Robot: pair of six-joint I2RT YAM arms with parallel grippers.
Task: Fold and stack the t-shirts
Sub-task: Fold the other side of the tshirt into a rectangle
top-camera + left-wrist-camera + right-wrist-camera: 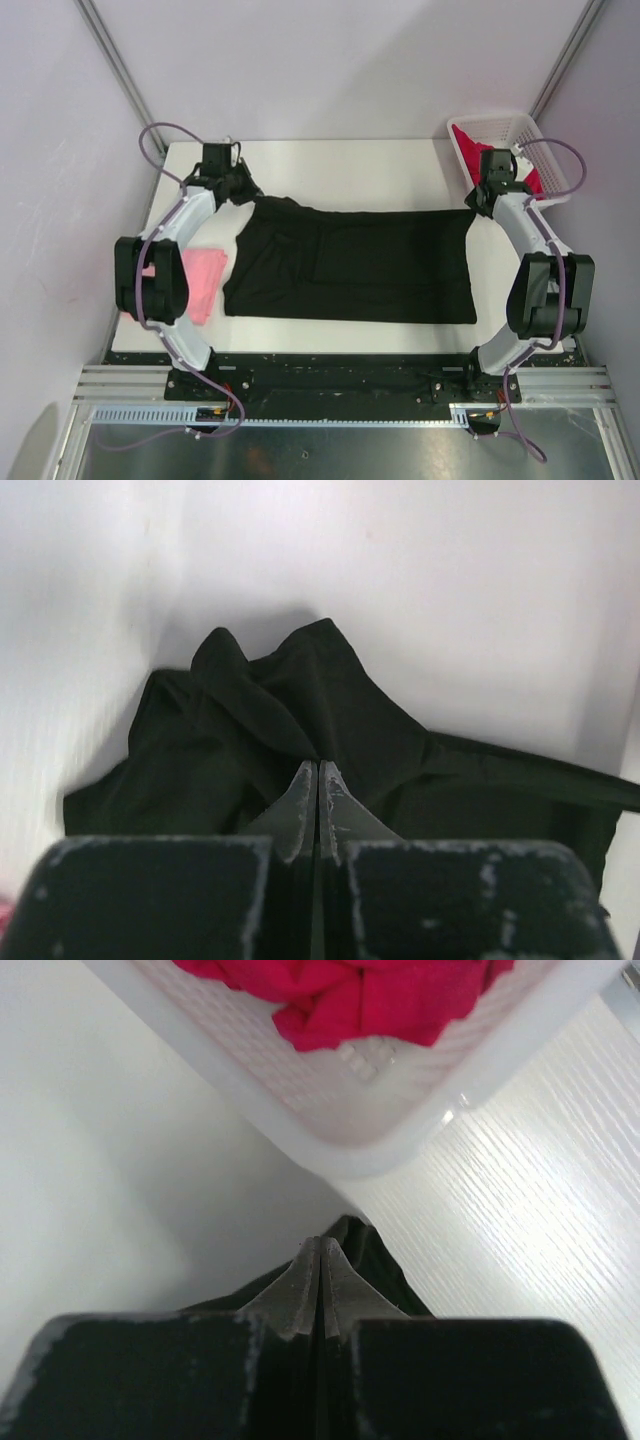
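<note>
Top external: black t-shirt (350, 265) spread flat across the white table (330, 165), stretched between the two arms. Left gripper (245, 195) at its far left corner, right gripper (472, 205) at its far right corner. Pink t-shirt (205, 280) lies just beside the black one's left edge. Red t-shirt (468, 138) sits in the white basket (500, 120) at the far right corner.

Left wrist: left gripper (318, 770) pinched tight on black t-shirt (250, 730); the folds bunch and converge at the tips.

Right wrist: right gripper (320, 1245) clamped on a peaked corner of black t-shirt (375, 1270). Basket (330, 1130) just beyond, red t-shirt (350, 995) inside.
</note>
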